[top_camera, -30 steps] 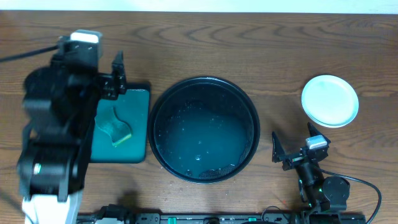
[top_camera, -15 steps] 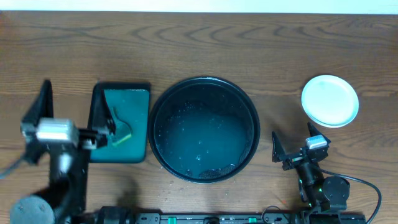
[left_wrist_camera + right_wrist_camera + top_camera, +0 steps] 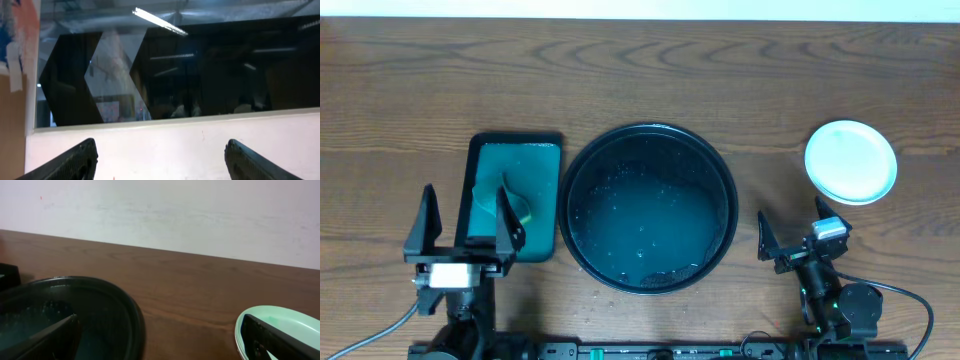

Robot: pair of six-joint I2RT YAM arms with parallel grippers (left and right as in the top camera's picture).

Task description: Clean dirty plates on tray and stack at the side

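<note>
Left arm differs most. One second ago it stood tall over the green tray (image 3: pixel 535 160) at the far left; half a second ago it was lower and left of that tray. Now the left fingers (image 3: pixel 465 192) sit at the near edge of the counter (image 3: pixel 640 70), spread wide apart and holding nothing. One finger overlaps the green tray's near part. The left wrist view shows the same fingers (image 3: pixel 160 165) apart, aimed at a white wall and dark glass rather than the counter.

Right fingers (image 3: pixel 790 212) match both earlier frames: near right, apart and holding nothing, between tray (image 3: pixel 650 128) and plates (image 3: pixel 851 162). The right wrist view also shows these fingers (image 3: pixel 160 340) spread, with the tray (image 3: pixel 100 287) at left and the plates (image 3: pixel 285 320) at right. Tray, plates, green tray and sponge (image 3: pixel 518 208) have not moved.

Counts:
- One black round tray, mid-counter, floor wet and speckled.
- One pile of plates far right on the counter, well apart from the tray. It looks white from above, and its rim looks pale mint from the wrist. Number in the pile cannot be told.
- One green tray, just left of the black one.
- One sponge on it.
- Two arms.
</note>
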